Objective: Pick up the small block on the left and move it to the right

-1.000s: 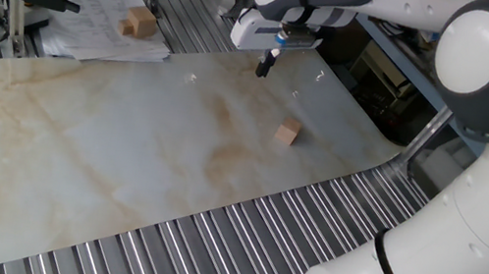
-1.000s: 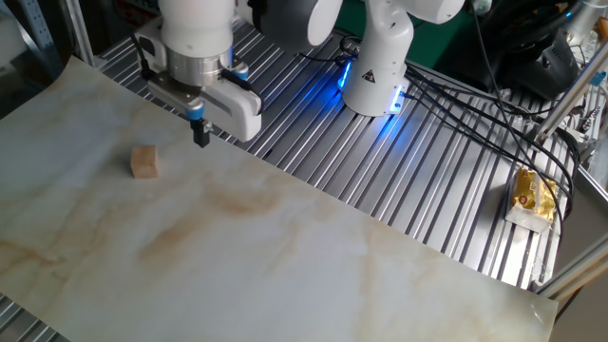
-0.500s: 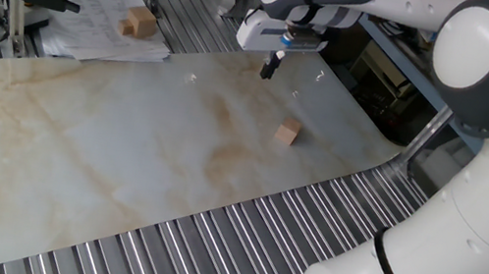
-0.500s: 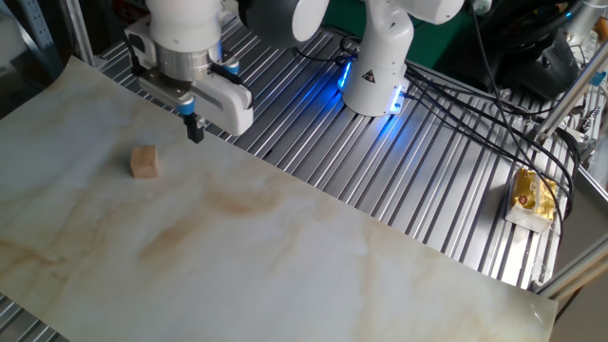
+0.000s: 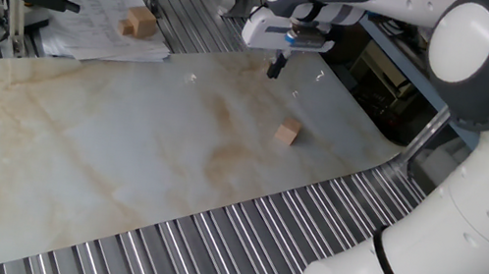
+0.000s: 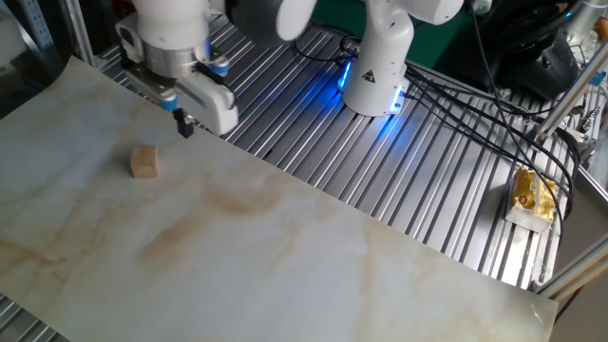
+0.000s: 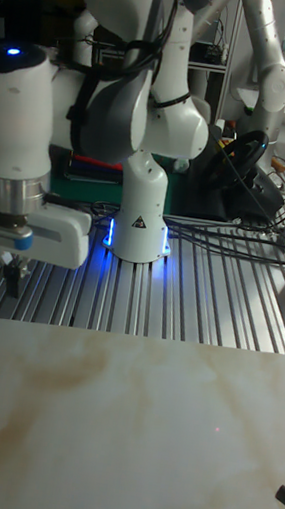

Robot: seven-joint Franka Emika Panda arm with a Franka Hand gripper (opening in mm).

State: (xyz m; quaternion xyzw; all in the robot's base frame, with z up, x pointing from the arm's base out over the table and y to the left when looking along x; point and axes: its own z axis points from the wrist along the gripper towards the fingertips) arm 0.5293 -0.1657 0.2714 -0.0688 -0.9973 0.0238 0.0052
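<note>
- Clearly, the gripper (image 5: pixel 277 67) holds nothing; its dark fingers look pressed together with no gap visible, so I judge them clenched, though they are small in every view.
- It hangs above the far edge of the marbled board (image 5: pixel 102 153), apart from the small block (image 5: pixel 288 132), which lies alone on that board, nearer to the camera than the gripper in this view.
- From the other fixed view, the small block (image 6: pixel 143 162) sits flat and upright on the marbled board (image 6: pixel 285 256), just below and left of the gripper (image 6: pixel 183 124).
- The tall fixed view shows the gripper (image 7: pixel 14 282) over the ribbed metal table (image 7: pixel 214 316), behind the board's edge; only a sliver of tan at the picture's left border may be the block.
- A chunkier wooden block (image 5: pixel 140 22) rests on papers (image 5: pixel 102 34), far from the small block, so it is likely not the target.
- I judge the grasp is not yet begun: the fingers must first part, then descend around the block.
</note>
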